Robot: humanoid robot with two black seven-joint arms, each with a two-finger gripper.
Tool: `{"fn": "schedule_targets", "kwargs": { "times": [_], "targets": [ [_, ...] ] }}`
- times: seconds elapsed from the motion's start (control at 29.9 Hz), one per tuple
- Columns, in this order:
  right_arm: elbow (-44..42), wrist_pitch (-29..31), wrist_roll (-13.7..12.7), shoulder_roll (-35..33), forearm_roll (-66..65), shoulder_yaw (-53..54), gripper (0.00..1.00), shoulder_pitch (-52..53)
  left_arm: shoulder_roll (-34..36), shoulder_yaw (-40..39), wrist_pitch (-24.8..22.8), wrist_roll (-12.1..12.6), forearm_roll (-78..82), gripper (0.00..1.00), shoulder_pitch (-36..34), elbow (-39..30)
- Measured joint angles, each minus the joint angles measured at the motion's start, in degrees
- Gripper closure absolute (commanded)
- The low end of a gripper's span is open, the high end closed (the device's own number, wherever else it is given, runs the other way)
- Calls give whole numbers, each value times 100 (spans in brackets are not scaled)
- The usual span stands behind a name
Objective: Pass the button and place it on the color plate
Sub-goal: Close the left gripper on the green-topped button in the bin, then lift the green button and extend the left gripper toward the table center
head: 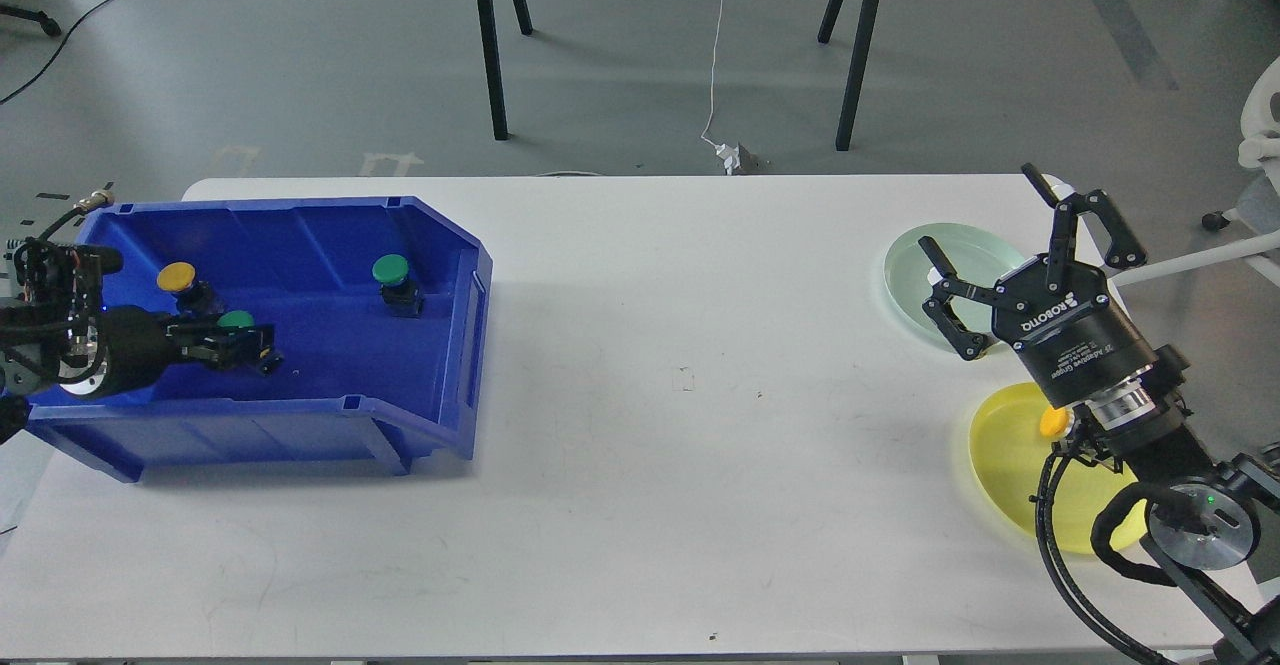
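Observation:
A blue bin (440,245) at the left holds a yellow button (177,275), a green button (391,270) and a second green button (237,321). My left gripper (250,350) reaches into the bin from the left and appears shut on that second green button, low inside the bin. My right gripper (978,207) is open and empty, fingers pointing up above the pale green plate (925,280). A yellow plate (1005,475) lies nearer the front right with a yellow button (1052,420) on it, partly hidden by my right arm.
The white table (680,425) stretches between the bin and the plates. Black stand legs (490,45) and a white cable stand on the floor behind the table. A white chair shows at the far right edge.

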Motion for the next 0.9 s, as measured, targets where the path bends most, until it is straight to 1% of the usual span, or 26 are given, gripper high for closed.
{"fn": "schedule_targets", "kwargs": {
  "times": [0.07, 0.1, 0.17, 0.23, 0.3, 0.5, 0.77, 0.84, 0.9],
  "targets": [
    [2, 0, 0, 0, 0, 3, 4, 0, 1, 0, 1, 0, -1, 42, 0, 11],
    [4, 0, 0, 0, 0, 5, 4, -1, 1, 0, 1, 0, -3, 46, 0, 17],
    [5, 0, 0, 0, 0, 9, 4, -1, 0, 0, 5, 0, -4, 55, 0, 26],
    [6, 0, 0, 0, 0, 16, 4, -1, 0, 0, 9, 0, -4, 68, 0, 27],
    [6, 0, 0, 0, 0, 19, 4, -1, 0, 0, 9, 0, -4, 75, 0, 28],
    [6, 0, 0, 0, 0, 21, 4, -2, -1, 0, 5, 0, 7, 85, 0, 29],
    [1, 0, 0, 0, 0, 21, 4, -9, 1, -18, 5, 0, 5, 86, -80, 6],
    [1, 0, 0, 0, 0, 26, 4, -9, 64, -70, 5, 0, -29, 86, -114, -133],
    [1, 0, 0, 0, 0, 33, 4, -16, 246, -113, 2, -2, -115, 86, -202, -448]
  ]
}}
